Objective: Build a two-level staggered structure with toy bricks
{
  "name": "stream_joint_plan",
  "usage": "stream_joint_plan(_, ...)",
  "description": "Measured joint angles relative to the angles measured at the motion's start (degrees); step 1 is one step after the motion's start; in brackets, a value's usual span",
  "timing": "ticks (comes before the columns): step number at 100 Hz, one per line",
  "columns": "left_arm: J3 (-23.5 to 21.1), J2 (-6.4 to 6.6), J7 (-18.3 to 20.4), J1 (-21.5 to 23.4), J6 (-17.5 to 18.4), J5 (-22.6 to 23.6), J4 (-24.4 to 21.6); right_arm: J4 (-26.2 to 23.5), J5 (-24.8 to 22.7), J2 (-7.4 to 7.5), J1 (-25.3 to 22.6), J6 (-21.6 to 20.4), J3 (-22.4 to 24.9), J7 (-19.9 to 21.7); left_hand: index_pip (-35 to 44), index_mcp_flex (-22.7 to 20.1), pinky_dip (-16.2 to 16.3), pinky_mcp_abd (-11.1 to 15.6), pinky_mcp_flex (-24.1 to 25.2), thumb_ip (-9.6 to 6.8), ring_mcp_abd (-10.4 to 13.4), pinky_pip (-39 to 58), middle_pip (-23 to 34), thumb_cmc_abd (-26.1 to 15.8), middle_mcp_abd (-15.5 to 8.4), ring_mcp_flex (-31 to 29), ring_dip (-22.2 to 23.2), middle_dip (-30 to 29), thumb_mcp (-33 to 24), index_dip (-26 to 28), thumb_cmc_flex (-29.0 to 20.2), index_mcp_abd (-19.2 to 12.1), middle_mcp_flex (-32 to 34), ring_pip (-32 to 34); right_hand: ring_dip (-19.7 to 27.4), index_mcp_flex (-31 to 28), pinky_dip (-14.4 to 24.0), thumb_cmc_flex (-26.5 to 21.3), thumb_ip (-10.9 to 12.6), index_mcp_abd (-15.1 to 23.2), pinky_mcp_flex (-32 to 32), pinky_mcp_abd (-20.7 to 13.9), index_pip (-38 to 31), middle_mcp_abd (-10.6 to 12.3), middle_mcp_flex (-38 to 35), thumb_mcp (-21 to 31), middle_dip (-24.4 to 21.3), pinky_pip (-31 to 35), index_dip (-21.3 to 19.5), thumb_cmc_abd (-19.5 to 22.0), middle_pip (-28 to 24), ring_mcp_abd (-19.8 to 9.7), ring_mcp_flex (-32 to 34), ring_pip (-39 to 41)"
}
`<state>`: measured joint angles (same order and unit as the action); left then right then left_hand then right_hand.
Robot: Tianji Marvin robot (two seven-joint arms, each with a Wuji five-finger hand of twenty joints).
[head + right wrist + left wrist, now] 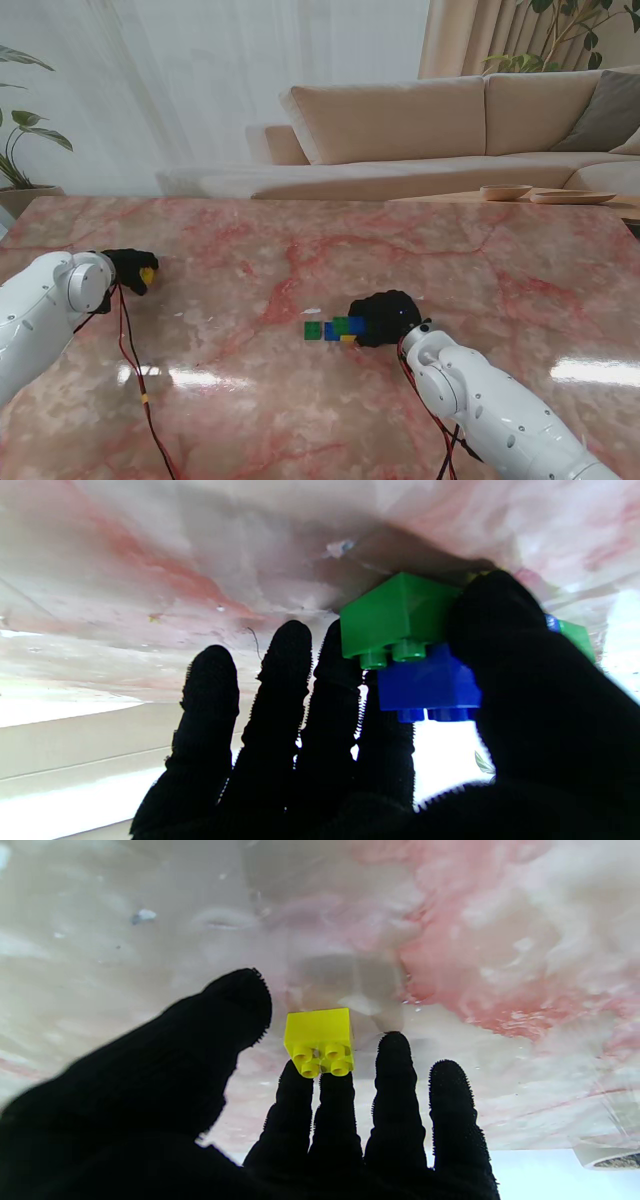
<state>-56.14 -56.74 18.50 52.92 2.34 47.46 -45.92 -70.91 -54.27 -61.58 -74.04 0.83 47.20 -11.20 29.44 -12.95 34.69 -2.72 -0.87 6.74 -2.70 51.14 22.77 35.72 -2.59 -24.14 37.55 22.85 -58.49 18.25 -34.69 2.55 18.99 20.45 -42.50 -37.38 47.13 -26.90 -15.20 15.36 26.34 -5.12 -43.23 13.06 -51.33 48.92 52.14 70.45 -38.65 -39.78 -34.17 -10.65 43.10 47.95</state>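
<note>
**Stand view: right hand on the stack, left hand parked by a yellow brick**

Stand view has the brick cluster mid-desk: a blue brick (332,331) with a green brick (342,323) touching it, a bit of yellow at the near edge, and a lone green brick (313,330) just beside to the left. The right hand (384,318) is on the cluster. In its wrist view the thumb presses the blue brick (430,685), which sits offset on the green one (395,612), while the nearest fingers back the bricks from the other side.

Far to the left, the left hand (128,269) sits with fingers spread by a yellow brick (320,1040), touching it at most, not gripping.

Risk as I see it: blue only half overlaps green, so a sideways thumb push could tip it or slide the whole cluster across the slick marble desk (300,240).
</note>
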Motion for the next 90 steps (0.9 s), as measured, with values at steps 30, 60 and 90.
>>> stream_joint_plan(30, -0.26, 0.62, -3.42, 1.39, -0.16, 3.2, -0.43, 0.68, 0.41, -0.26, 0.53, -0.04, -0.66, -0.72, 9.31, 0.02, 0.75, -0.54, -1.37, 0.0, -0.02, 0.28, 0.65, 0.65, -0.1, -4.32, 3.01, 1.84, 0.02, 7.54, 0.02, -2.43, 2.33, 3.51, -0.01, 0.0, 0.0, 0.0, -0.01, 0.0, 0.0, 0.0, 0.0, -0.02, -0.01, 0.0, 0.05, 0.0, 0.0, 0.0, 0.1, 0.0, 0.0, 0.0)
stream_joint_plan(60, 2.8, 0.75, -5.66, 0.11, -1.35, 2.51, 1.19, 0.71, 0.38, -0.31, 0.54, 0.0, -0.69, -0.73, 19.83, -1.15, 1.46, -1.02, -2.86, 0.02, -0.15, 3.55, 2.74, 1.08, -0.35, -5.77, 5.85, 7.45, 1.4, 16.54, 0.08, -4.58, 2.33, 7.8, -0.01, -0.01, 0.0, 0.0, -0.01, 0.0, 0.0, 0.0, 0.0, -0.02, -0.01, 0.0, 0.05, 0.0, 0.0, 0.0, 0.16, 0.0, 0.0, 0.0)
stream_joint_plan(90, 6.03, 0.97, -6.59, -1.86, 0.14, 0.8, 3.19, 0.7, 0.4, -0.31, 0.57, 0.01, -0.75, -0.72, 19.9, -1.17, 2.03, -1.2, -3.13, 0.02, -0.21, 3.9, 4.82, 1.04, 1.45, -6.98, 6.4, 10.44, 1.27, 17.93, -1.63, -5.32, 2.25, 7.91, -0.01, -0.01, 0.0, 0.0, -0.01, 0.0, 0.0, 0.0, 0.0, -0.02, -0.02, 0.0, 0.05, 0.0, 0.0, 0.0, 0.17, 0.0, 0.0, 0.0)
